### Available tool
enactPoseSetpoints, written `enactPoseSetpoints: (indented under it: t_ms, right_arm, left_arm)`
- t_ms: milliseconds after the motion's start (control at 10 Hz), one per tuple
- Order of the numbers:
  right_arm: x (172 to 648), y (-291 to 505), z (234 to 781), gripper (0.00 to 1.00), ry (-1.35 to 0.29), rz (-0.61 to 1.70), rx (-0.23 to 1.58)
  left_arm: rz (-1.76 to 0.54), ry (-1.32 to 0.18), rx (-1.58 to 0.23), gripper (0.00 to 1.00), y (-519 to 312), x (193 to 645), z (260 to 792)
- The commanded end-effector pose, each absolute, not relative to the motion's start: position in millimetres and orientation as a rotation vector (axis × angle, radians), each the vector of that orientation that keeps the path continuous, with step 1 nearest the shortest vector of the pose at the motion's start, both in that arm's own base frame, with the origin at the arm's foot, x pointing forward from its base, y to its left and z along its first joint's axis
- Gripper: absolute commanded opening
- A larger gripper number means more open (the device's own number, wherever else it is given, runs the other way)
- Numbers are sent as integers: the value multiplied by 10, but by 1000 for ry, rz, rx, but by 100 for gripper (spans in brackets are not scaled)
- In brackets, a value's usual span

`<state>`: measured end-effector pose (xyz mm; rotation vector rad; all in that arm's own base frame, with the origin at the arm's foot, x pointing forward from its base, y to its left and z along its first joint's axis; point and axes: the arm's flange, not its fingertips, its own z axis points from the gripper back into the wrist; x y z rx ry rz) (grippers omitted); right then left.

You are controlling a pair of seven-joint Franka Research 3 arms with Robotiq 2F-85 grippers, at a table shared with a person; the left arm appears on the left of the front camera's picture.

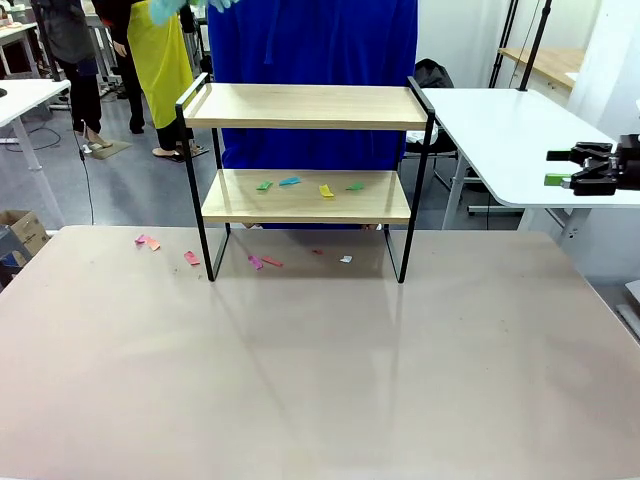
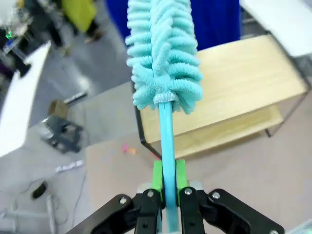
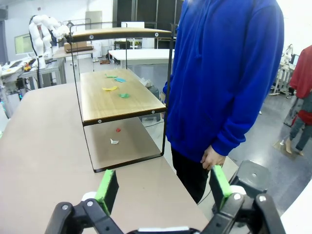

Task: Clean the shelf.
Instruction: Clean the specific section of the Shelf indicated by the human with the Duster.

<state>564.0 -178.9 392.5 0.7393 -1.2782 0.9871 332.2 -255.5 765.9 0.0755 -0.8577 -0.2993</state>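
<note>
The shelf [image 1: 305, 106] stands at the far middle of the table, two light boards in a black frame. Several coloured paper scraps [image 1: 326, 190] lie on its lower board [image 1: 240, 207]. In the left wrist view my left gripper [image 2: 168, 176] is shut on the thin handle of a turquoise fluffy duster [image 2: 163, 53], which hangs above the left end of the shelf [image 2: 243, 83]. The duster's tip [image 1: 163, 9] peeks in at the front view's top edge. My right gripper [image 1: 565, 167] hovers open at the far right, away from the shelf [image 3: 117, 95]; its pads [image 3: 107, 189] hold nothing.
More paper scraps [image 1: 147, 241] lie on the beige table [image 1: 320, 380] around and under the shelf's legs. A person in a blue hoodie [image 3: 224, 73] stands right behind the shelf. A white table [image 1: 520, 130] stands at the back right.
</note>
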Motion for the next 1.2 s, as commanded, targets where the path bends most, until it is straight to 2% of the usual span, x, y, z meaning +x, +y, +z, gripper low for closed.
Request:
enactPoseSetpoints:
  t_ms: [0,200,400,500,800,1100]
  right_arm:
    - [5647,-1768,3956,100,-1282,993,738]
    - [5647,-1768,3956,100,-1282,993,738]
    - [5647,-1768,3956,100,-1282,993,738]
    - [5647,-1768,3956,100,-1282,993,738]
    - [5647,-1768,3956,100,-1282,993,738]
    - [5647,-1768,3956,100,-1282,993,738]
  left_arm:
    - [-521,-807,-98,13,-2085,3090,7437]
    - [-653,-797,-195,13,-1884,2900,7507]
    - [-976,-764,-245,13,-1740,2779,7376]
    - [-1050,-740,-255,13,-1693,2762,7291]
    - [-1318,-636,-137,13,-1743,2659,6899]
    - [-1509,-458,-86,13,-1847,2567,6455]
